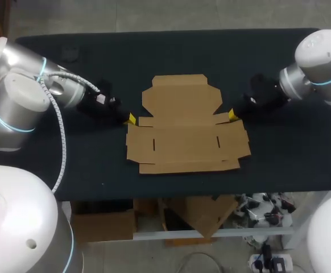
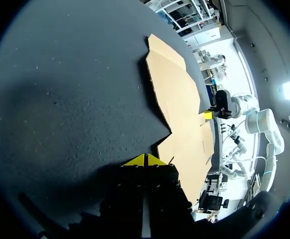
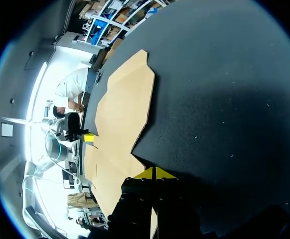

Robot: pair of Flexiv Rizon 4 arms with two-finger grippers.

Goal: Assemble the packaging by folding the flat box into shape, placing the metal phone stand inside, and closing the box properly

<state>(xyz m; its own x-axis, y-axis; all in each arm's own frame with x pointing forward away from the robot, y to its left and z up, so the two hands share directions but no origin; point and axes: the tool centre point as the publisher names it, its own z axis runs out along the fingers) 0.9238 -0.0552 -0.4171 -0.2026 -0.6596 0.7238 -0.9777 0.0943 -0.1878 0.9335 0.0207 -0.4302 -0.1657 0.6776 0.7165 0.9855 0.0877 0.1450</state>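
The flat box (image 1: pixel 185 128) lies unfolded in the middle of the dark surface (image 1: pixel 86 165), a little closer to the edge on the robot's side than to the far edge. It is one sheet of brown cardboard with all flaps spread out flat. Its narrower flap points to the far edge and its wider part lies toward the robot.

The left gripper (image 1: pixel 131 119) is low over the surface, just beside the left edge of the box, where the outline makes a notch. In the left wrist view its two yellow tips (image 2: pixel 146 160) are pressed together with nothing between them, and the cardboard (image 2: pixel 177 99) begins right ahead of them.

The right gripper (image 1: pixel 232 115) is on the opposite side, at the right edge of the box near a small side flap. Its yellow tips (image 3: pixel 155 173) are also closed against each other and hold nothing. I cannot tell if they touch the cardboard (image 3: pixel 120 109).

The left arm (image 1: pixel 23 91) comes in from the left end of the surface, and the right arm (image 1: pixel 319 62) from the right end.
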